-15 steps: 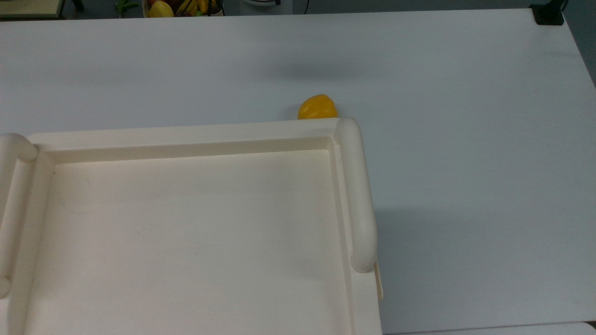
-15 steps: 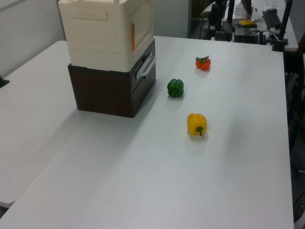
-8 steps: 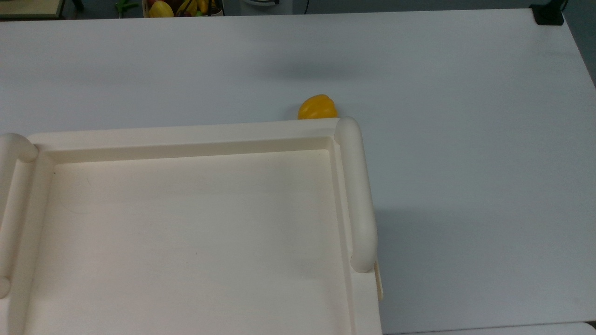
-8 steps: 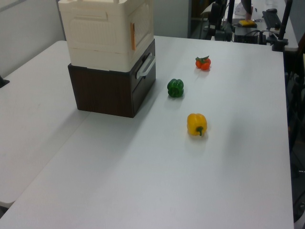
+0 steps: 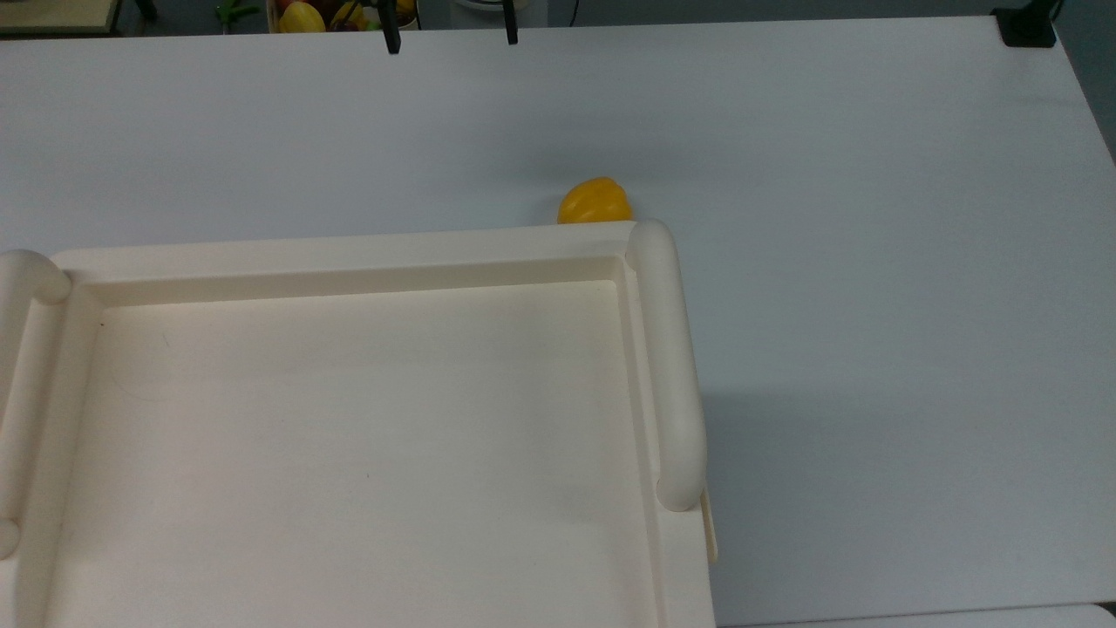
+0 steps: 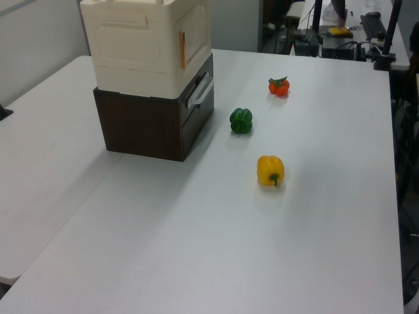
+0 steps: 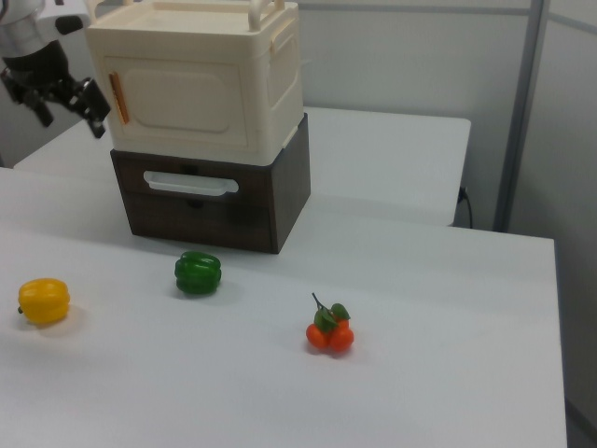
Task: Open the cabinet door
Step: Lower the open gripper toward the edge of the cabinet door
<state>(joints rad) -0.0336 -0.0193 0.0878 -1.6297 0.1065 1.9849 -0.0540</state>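
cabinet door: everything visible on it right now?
The cabinet door is a cream, plastic-looking panel with a raised rounded-rectangle inset, forming the front face of the cabinet. It stands upright, shut flush. An orange vertical handle runs along the right view's left edge. The gripper, fingers open, hangs just off that edge, not touching.

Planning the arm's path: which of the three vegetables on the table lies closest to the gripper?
The yellow pepper, at the right view's far left below the gripper; the green pepper and tomatoes sit farther right.
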